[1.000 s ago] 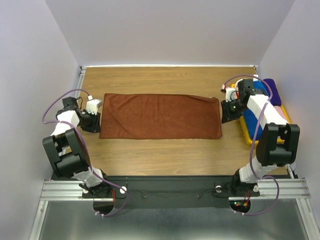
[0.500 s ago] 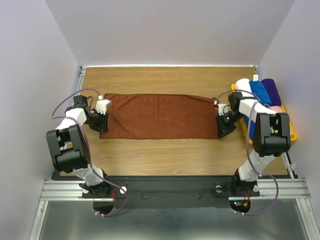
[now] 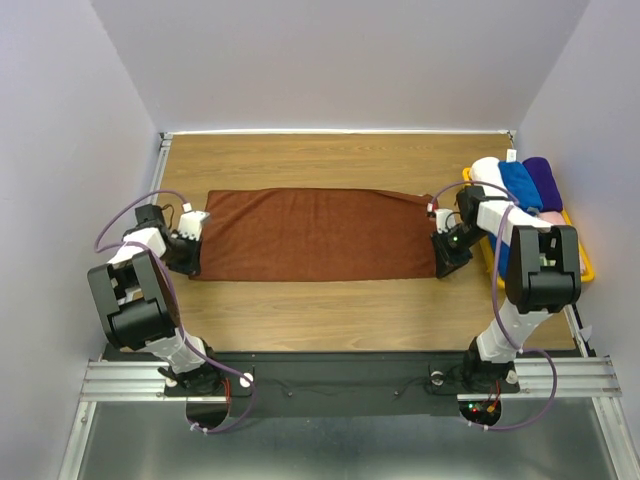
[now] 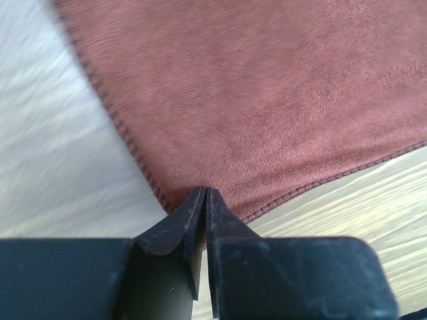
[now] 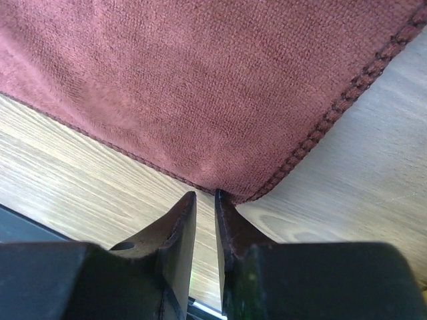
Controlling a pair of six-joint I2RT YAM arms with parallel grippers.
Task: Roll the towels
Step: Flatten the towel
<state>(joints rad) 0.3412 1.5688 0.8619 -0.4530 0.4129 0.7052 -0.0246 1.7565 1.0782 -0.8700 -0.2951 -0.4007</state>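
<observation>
A rust-brown towel [image 3: 315, 235] lies spread flat across the middle of the wooden table [image 3: 330, 310]. My left gripper [image 3: 192, 265] is at its near left corner. In the left wrist view the jaws [image 4: 205, 192] are pinched together on that corner of the towel [image 4: 267, 100]. My right gripper [image 3: 443, 264] is at the near right corner. In the right wrist view its jaws [image 5: 205, 195] stand a narrow slit apart, with the stitched corner of the towel [image 5: 200, 80] at their tips.
A yellow tray [image 3: 587, 270] at the right edge holds rolled towels: white [image 3: 487, 170], blue [image 3: 520, 182], purple [image 3: 545, 178]. Walls stand along the left, far and right sides of the table.
Both grippers dropped onto the towel's near corners and closed. The left one pulled its corner a little to the left, so the towel's left edge has shifted outward.
</observation>
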